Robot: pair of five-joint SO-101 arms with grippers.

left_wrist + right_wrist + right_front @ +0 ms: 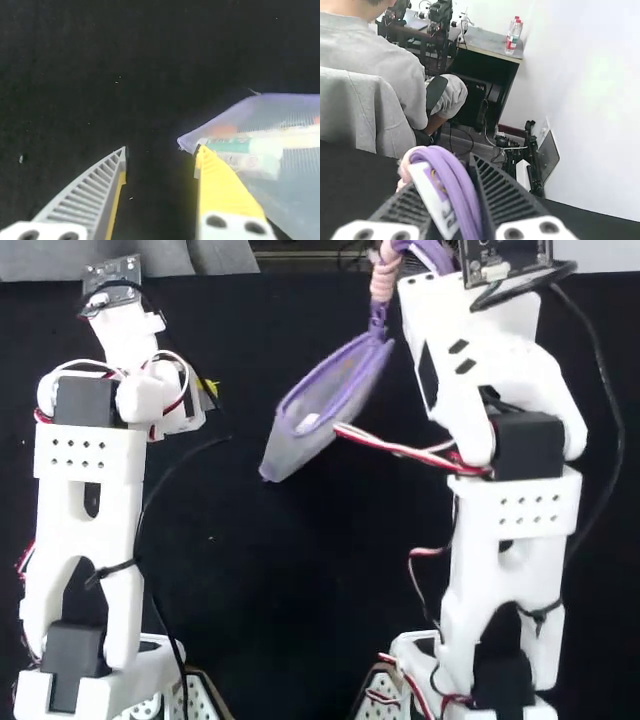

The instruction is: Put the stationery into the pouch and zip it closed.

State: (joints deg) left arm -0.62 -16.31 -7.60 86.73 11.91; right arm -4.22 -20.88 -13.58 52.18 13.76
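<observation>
Pouch (322,418) hangs from the right fingers (500,196); left wrist view shows stationery (240,147) inside.

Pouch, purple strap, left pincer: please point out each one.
pouch (328,392), high view, middle of its translucent side.
purple strap (454,186), right wrist view, its thick purple band.
left pincer (160,150), left wrist view, midway between its fingertips.

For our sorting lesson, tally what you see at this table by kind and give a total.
robot arms: 2 (left arm, right arm)
purple pouch: 1
stationery inside it: too unclear to count
Total counted: 3
</observation>
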